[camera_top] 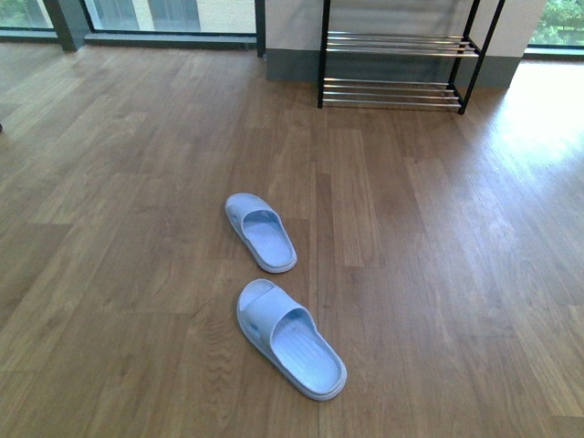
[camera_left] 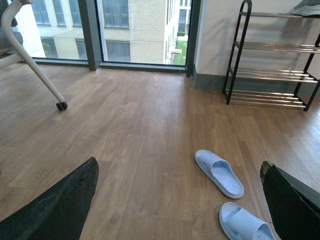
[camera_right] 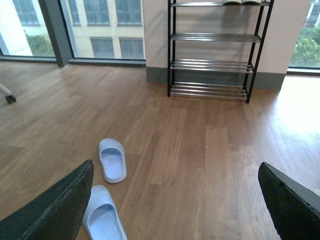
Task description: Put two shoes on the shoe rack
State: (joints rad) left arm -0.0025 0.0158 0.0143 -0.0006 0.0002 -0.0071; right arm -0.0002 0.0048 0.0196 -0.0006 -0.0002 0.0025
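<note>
left pincer (camera_left: 178, 200) gapes wide, nothing in it. on the floor (camera_top: 137, 228) in the middle lie two pale blue slides (camera_top: 290, 339), not the job's pair, so leave 'em be. further right, by the wall, stands the shoe rack (camera_top: 392, 41). the grey shoes (camera_left: 307, 7) look to sit on its top tier, tho only slivers show at the frame edge. right pincer (camera_right: 175, 200) is wide & empty too. imo: check both soles lie flat across the bars & keep arms clear of the slides.

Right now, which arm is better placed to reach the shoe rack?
Probably the right: the shoe rack stands right of centre ahead, and the open right gripper faces it more squarely.
</note>
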